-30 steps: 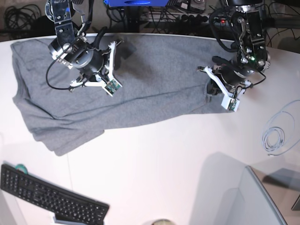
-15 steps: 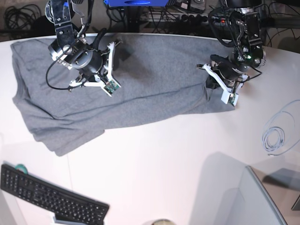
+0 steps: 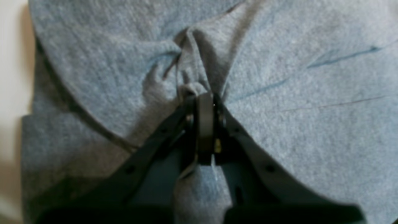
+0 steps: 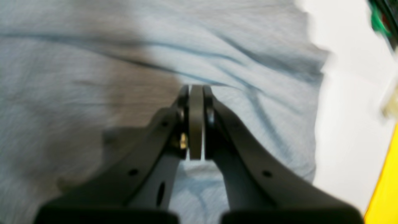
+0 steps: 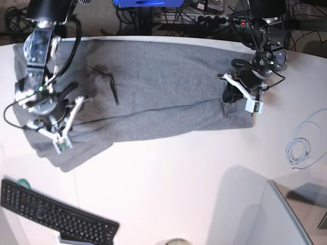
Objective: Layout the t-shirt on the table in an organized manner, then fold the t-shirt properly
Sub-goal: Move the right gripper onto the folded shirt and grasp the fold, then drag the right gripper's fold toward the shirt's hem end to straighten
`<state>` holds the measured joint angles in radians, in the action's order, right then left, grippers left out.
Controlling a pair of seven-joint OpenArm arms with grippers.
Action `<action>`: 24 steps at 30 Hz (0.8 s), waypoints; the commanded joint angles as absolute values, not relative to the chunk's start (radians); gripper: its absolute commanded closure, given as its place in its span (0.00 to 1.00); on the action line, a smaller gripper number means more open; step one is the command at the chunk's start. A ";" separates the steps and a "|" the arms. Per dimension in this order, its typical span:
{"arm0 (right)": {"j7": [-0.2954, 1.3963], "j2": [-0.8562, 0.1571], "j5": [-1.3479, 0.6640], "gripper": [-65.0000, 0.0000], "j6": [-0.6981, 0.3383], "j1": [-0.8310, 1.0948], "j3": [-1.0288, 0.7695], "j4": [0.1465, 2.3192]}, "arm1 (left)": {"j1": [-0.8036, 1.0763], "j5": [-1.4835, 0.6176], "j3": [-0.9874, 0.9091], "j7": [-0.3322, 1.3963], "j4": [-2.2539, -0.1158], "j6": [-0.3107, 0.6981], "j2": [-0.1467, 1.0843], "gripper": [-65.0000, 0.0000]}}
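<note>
The heather-grey t-shirt (image 5: 163, 87) lies spread along the back of the white table (image 5: 168, 173). My left gripper (image 5: 231, 94) is at the shirt's right edge. In the left wrist view it (image 3: 203, 96) is shut on a pinched, bunched fold of the t-shirt (image 3: 279, 77). My right gripper (image 5: 53, 118) is low over the shirt's left part. In the right wrist view it (image 4: 196, 88) is shut over wrinkled cloth (image 4: 93, 62), with no fold visibly pinched; that view is blurred. Dark creases (image 5: 110, 84) mark the shirt's upper middle.
A black keyboard (image 5: 56, 214) lies at the front left. A coiled pale cable (image 5: 299, 150) lies at the right, and a grey panel (image 5: 255, 214) stands at the front right. Tangled cables (image 5: 204, 15) hang behind the table's far edge.
My right arm has swung from the shirt's upper middle down to its left part, leaving creases there. My left gripper has shifted slightly back, holding the right edge.
</note>
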<state>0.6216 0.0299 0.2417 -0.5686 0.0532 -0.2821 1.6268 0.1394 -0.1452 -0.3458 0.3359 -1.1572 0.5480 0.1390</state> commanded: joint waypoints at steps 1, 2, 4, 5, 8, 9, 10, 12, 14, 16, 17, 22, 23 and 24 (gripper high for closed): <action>0.602 0.022 0.239 0.99 -0.567 0.005 -0.312 1.610 | 0.151 -0.053 -0.348 0.441 -1.142 0.496 0.147 1.00; 0.602 0.016 0.239 0.99 -0.567 -0.027 -0.343 1.578 | 0.151 -0.054 -0.348 0.440 -1.142 0.496 0.154 1.00; 0.602 -0.010 0.239 0.99 -0.568 -0.097 -0.381 1.489 | 0.150 -0.061 -0.348 0.440 -1.142 0.496 0.171 1.00; 0.601 -0.027 0.237 0.99 -0.568 -0.130 -0.395 1.443 | 0.150 -0.062 -0.348 0.440 -1.142 0.496 0.173 1.00; 0.601 -0.091 0.237 0.93 -0.568 -0.239 -0.421 1.282 | 0.148 -0.064 -0.349 0.440 -1.142 0.496 0.194 1.00; 0.598 -0.110 0.236 0.88 -0.568 -0.277 -0.437 1.222 | 0.148 -0.065 -0.349 0.440 -1.142 0.496 0.199 1.00; 0.582 -0.125 0.236 0.83 -0.568 -0.306 -0.453 1.175 | 0.148 -0.065 -0.351 0.440 -1.142 0.496 0.199 1.00; 0.522 -0.148 0.236 0.73 -0.568 -0.361 -0.490 1.081 | 0.150 -0.065 -0.351 0.440 -1.144 0.496 0.199 1.00; 0.490 -0.174 0.236 0.62 -0.572 -0.400 -0.501 1.009 | 0.150 -0.065 -0.351 0.440 -1.145 0.496 0.199 1.00; 0.484 -0.193 0.236 0.48 -0.572 -0.432 -0.499 0.946 | 0.150 -0.065 -0.351 0.440 -1.147 0.496 0.200 1.00; 0.483 -0.199 0.236 0.42 -0.573 -0.446 -0.499 0.923 | 0.150 -0.065 -0.351 0.440 -1.148 0.496 0.200 1.00; 0.458 -0.202 0.236 0.28 -0.573 -0.509 -0.499 0.855 | 0.148 -0.065 -0.352 0.443 -1.162 0.496 0.220 1.00; 0.443 -0.203 0.236 0.28 -0.573 -0.518 -0.499 0.840 | 0.148 -0.065 -0.352 0.444 -1.181 0.496 0.220 1.00; 0.427 -0.203 0.236 0.28 -0.573 -0.532 -0.499 0.816 | 0.148 -0.067 -0.352 0.444 -1.204 0.496 0.220 1.00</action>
